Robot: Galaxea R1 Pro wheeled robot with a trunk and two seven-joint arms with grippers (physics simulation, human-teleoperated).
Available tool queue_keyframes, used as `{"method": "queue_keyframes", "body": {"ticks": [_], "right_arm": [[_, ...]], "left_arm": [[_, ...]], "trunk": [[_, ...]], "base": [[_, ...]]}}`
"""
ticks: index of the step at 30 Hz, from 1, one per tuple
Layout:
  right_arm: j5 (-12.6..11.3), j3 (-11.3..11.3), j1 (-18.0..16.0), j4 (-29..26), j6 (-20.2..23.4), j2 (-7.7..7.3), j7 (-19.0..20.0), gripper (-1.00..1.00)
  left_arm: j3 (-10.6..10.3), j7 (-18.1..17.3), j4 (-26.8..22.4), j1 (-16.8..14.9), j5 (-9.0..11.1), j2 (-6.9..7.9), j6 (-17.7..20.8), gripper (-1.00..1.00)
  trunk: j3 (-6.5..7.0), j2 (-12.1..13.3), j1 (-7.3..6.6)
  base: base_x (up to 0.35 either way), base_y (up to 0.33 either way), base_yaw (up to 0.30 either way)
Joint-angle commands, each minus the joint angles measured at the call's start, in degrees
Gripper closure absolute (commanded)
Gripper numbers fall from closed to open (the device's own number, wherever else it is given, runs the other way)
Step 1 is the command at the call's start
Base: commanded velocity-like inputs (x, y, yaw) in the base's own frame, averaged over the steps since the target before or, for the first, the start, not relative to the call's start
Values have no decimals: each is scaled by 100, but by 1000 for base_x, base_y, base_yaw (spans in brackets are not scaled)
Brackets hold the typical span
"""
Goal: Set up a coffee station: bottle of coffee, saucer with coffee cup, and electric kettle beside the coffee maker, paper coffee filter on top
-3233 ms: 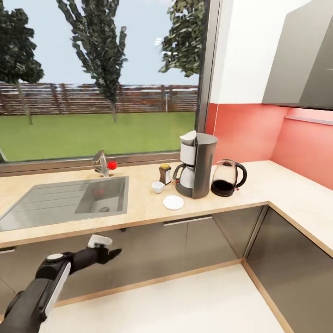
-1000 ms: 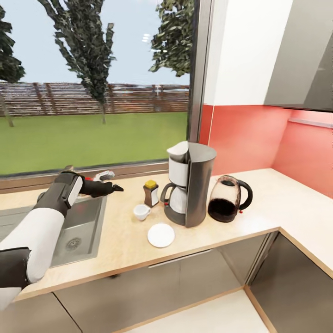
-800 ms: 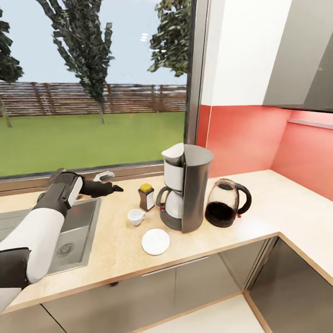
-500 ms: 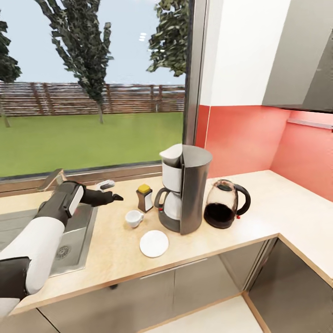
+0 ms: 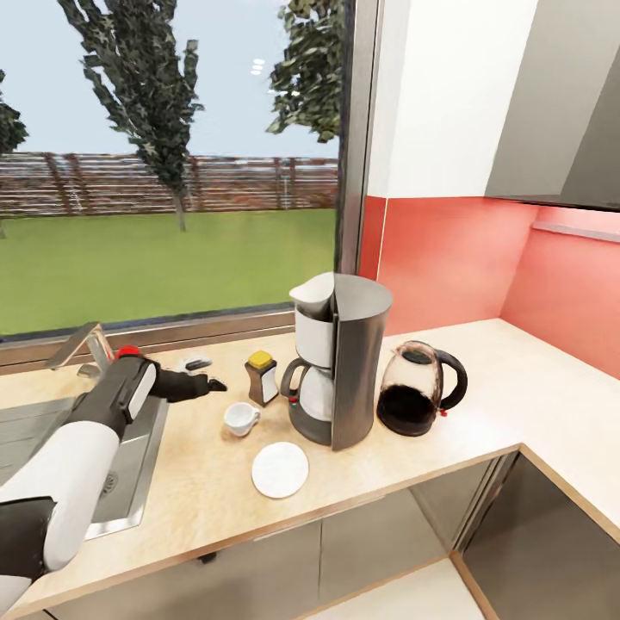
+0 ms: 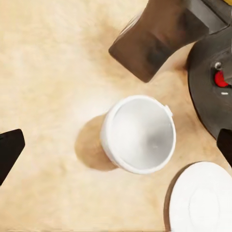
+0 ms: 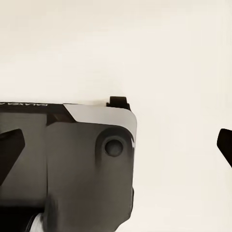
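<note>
A: Beige wood-look bench [image 5: 482, 379], all the task items sit on it. Where's my left gripper [image 5: 207, 375]?

B: Out over the bench past the sink [image 5: 129, 469], reaching toward the coffee cup [image 5: 240, 418]. Fingers spread, holding nothing.

A: Confirmed from my left wrist: my two dark fingertips [image 6: 9, 150] stand wide apart at the frame edges, cup [image 6: 139, 133] between them, seen from above, upright and empty. Not touching it.

B: Cup location?

A: On the bare bench, just beside the saucer [image 5: 280, 469] but not on it. In my wrist view the saucer [image 6: 203, 200] rim is near the cup, apart from it. Bottle of coffee [image 5: 262, 377], yellow lid, stands just behind the cup, next to the coffee maker [image 5: 340, 370].

B: Coffee maker?

A: Upright on the bench, white carafe facing the cup. Something white sits at its top, can't tell if it's the filter. Electric kettle [image 5: 418, 400] just beside it on the far side, dark contents, black handle away from the maker.

B: Right gripper?

A: My right wrist view has dark fingertips [image 7: 10, 147] at both edges, wide apart, nothing between, a grey robot part [image 7: 89, 164] under them against a pale floor [image 7: 159, 53].
</note>
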Motion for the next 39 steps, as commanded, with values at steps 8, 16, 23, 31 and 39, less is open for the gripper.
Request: {"method": "queue_keyframes", "body": {"ticks": [8,16,23,31,39], "right_arm": [[-17,41,1,-12,36,-3,-21,-100],[-17,41,4,-12,36,-3,-21,-100],[-17,41,7,-12,31,-3,-21,-100],[-17,42,9,-12,30,-3,-21,-100],[-17,42,27,-12,29,-3,-21,-100]], "left_arm": [[15,358,-9,112,66,-10,38,-100],[23,365,-15,116,72,-17,48,-100],[24,369,-9,167,58,-13,39,-100],[24,373,-9,367,50,-1,33,-100],[24,381,-1,574,21,26,-157,-100]], "trunk": [[-13,-13,3],[-13,-13,3],[-13,-13,3],[-13,-13,3],[-13,-13,3]], "base": [[82,0,0],[117,0,-29],[21,0,-100],[41,0,-5],[2,0,0]]}}
